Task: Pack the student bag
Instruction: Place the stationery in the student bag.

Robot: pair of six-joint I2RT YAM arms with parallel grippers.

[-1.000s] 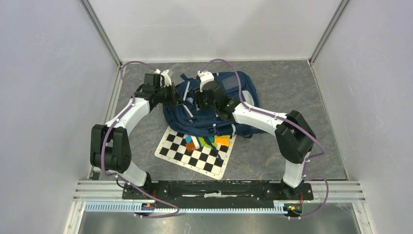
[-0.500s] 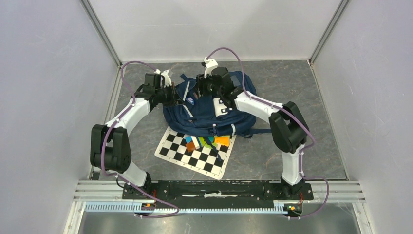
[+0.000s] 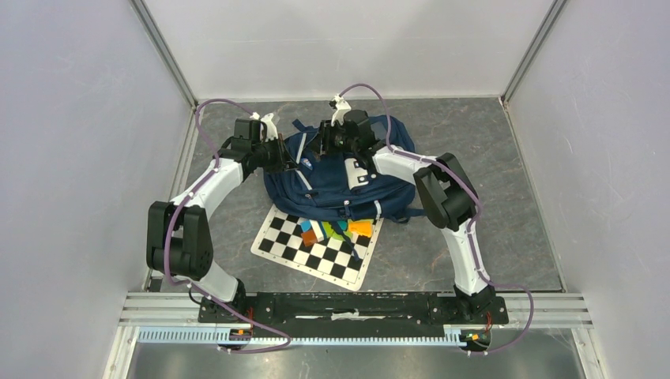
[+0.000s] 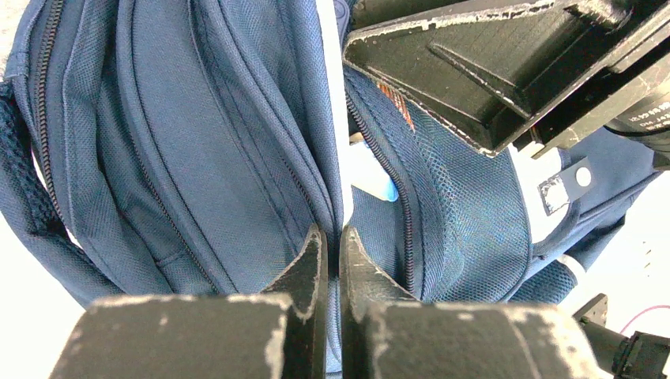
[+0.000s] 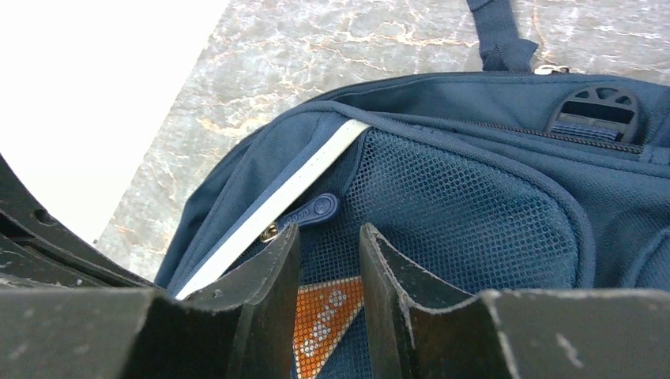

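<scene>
Top external view: the student bag (image 3: 316, 193) lies toward the table's (image 3: 513, 237) far edge, about midway between the side walls (image 3: 87, 158). Its near side overlaps a checkerboard mat (image 3: 304, 253) carrying coloured blocks (image 3: 336, 230). Bare table runs wide along the right edge, while the strip by the left edge is narrower. The left end effector (image 4: 333, 241) has its jaws together, pinching a fold on the bag's left side. The right end effector (image 5: 329, 237) stands partly apart over the mesh pocket (image 5: 458, 213), with a zipper pull (image 5: 310, 212) just beyond its tips. It clamps nothing, and whether the tips touch the mesh cannot be told.
</scene>
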